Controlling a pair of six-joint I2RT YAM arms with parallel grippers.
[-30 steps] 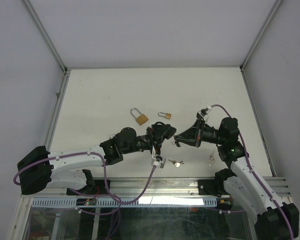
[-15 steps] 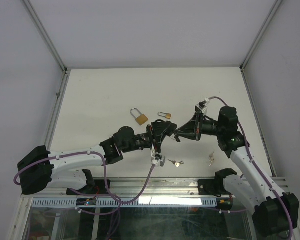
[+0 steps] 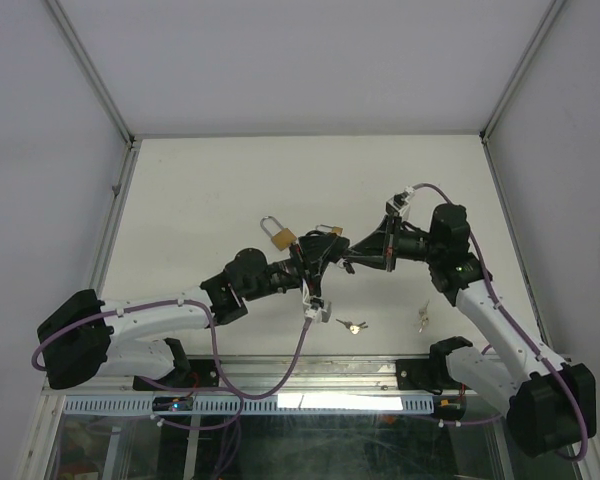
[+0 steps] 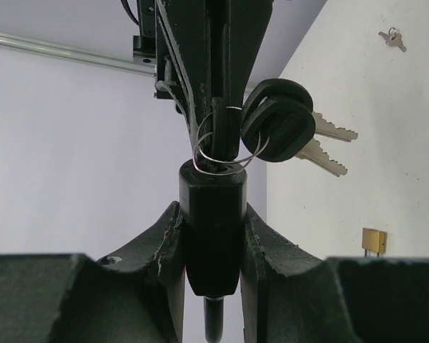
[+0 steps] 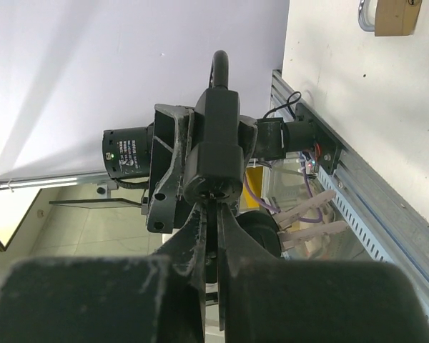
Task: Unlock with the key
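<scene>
Both arms have carried their meeting point farther from the bases and a little to the left since a second ago, so that in the top view the joined claws now hang just beside the two brass locks on the table [image 3: 230,180]. We see the left gripper [image 3: 318,262] clamped narrow on the black padlock [image 4: 211,229], one finger on each flat side, the shackle end pointing back toward its own wrist. The right gripper [image 5: 213,211] meets it head-on, with its fingers pressed tight together right at the padlock's keyhole end. We cannot make out the working key itself, only the wire ring [image 4: 225,153] that hangs from that spot with two black-headed spare keys [image 4: 279,128] dangling off it, their blades pointing away to the side. Padlock and claws are all held up off the table, with nothing beneath them touching. On the surface lie a larger brass padlock [image 3: 280,236] with its shackle standing away from the arms, a smaller brass padlock [image 3: 330,231] partly hidden behind the claws, a small bunch of keys [image 3: 353,326] near the front rail, and another key bunch [image 3: 422,318] beside the right arm.
</scene>
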